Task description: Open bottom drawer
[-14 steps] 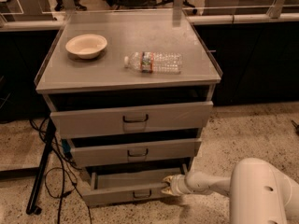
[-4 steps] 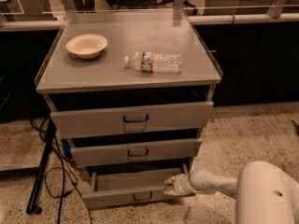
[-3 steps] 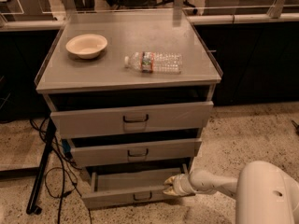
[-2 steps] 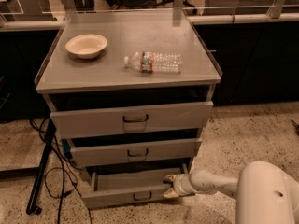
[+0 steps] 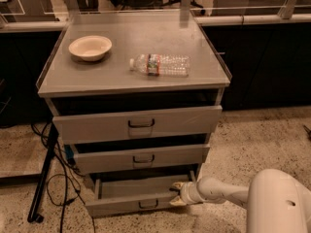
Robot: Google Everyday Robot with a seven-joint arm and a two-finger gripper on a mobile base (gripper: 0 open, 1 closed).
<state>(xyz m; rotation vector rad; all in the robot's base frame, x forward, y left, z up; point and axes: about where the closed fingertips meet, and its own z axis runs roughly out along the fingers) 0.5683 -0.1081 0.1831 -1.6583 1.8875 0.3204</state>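
The bottom drawer (image 5: pixel 121 207) is the narrowest grey front of three, low on the grey cabinet. It stands partly pulled out, so its plain grey inside (image 5: pixel 136 186) shows. Its small dark loop handle (image 5: pixel 148 204) sits at the centre of the front. My gripper (image 5: pixel 177 194) is at the right end of this drawer's front panel, against its edge, at the end of my white arm (image 5: pixel 218 192) that comes in from the right. The handle itself is free of the gripper.
The middle drawer (image 5: pixel 141 158) and the top drawer (image 5: pixel 138 124) also stand slightly out. A cream bowl (image 5: pixel 90 47) and a lying plastic bottle (image 5: pixel 160 64) rest on the cabinet top (image 5: pixel 112 76). Black cables and a stand leg (image 5: pixel 43 174) are to the left. My white body (image 5: pixel 279 203) is at the lower right.
The bottom drawer has slid a little further out towards the camera since the earliest frame, with my gripper moving along with it. Over the last second almost nothing has moved.
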